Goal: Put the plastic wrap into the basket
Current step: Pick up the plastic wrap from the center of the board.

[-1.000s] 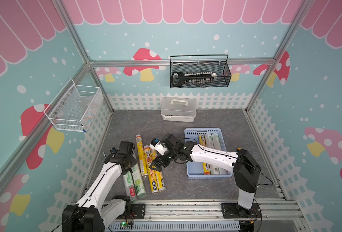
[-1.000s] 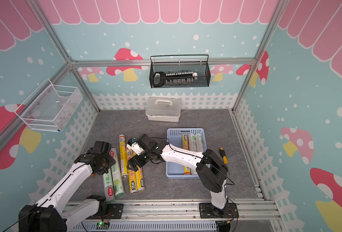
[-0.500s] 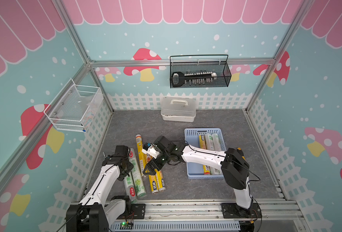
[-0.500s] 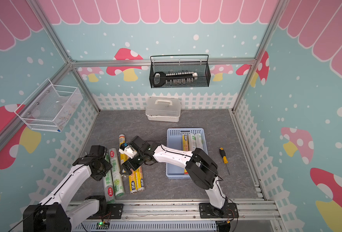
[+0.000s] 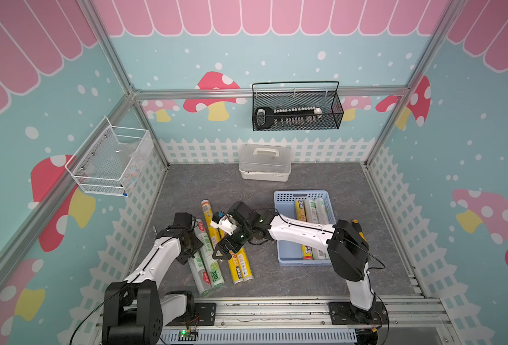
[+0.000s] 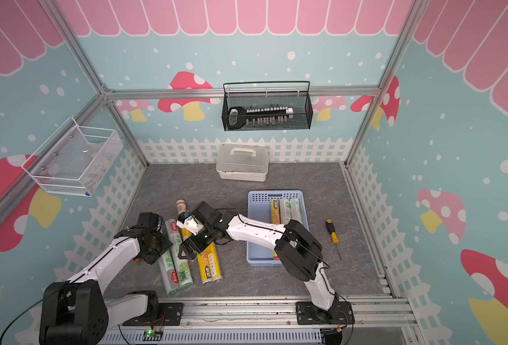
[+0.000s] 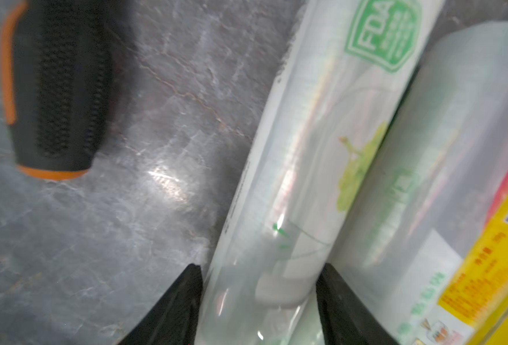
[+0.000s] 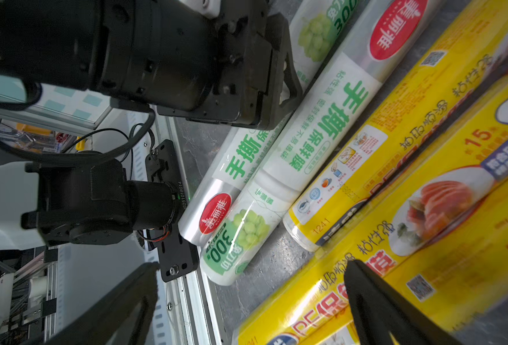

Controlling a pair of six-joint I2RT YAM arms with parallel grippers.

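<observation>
Several plastic wrap rolls lie side by side on the grey floor. Two are white-and-green (image 5: pixel 205 263) (image 7: pixel 306 179) and two are yellow (image 5: pixel 239 265) (image 8: pixel 396 194). Another yellow roll (image 5: pixel 208 216) runs back under the right wrist. The light-blue basket (image 5: pixel 285 239) (image 6: pixel 258 239) holds three rolls (image 5: pixel 312 210) along its right side. My left gripper (image 7: pixel 260 277) (image 5: pixel 191 245) is low over the outer white-and-green roll, open, with a finger on each side of it. My right gripper (image 8: pixel 252 298) (image 5: pixel 224 254) hangs wide open over the yellow rolls, holding nothing.
A black-and-orange tool handle (image 7: pixel 55 89) lies on the floor beside the left gripper. A screwdriver (image 6: pixel 332 236) lies right of the basket. A clear lidded box (image 5: pixel 264 162) stands at the back. A black wire basket (image 5: pixel 296 110) and a white one (image 5: pixel 109 158) hang on the walls.
My right gripper has moved slightly toward the front left and still hangs over the yellow rolls. My left gripper has settled onto the white-and-green roll and its jaws have widened.
</observation>
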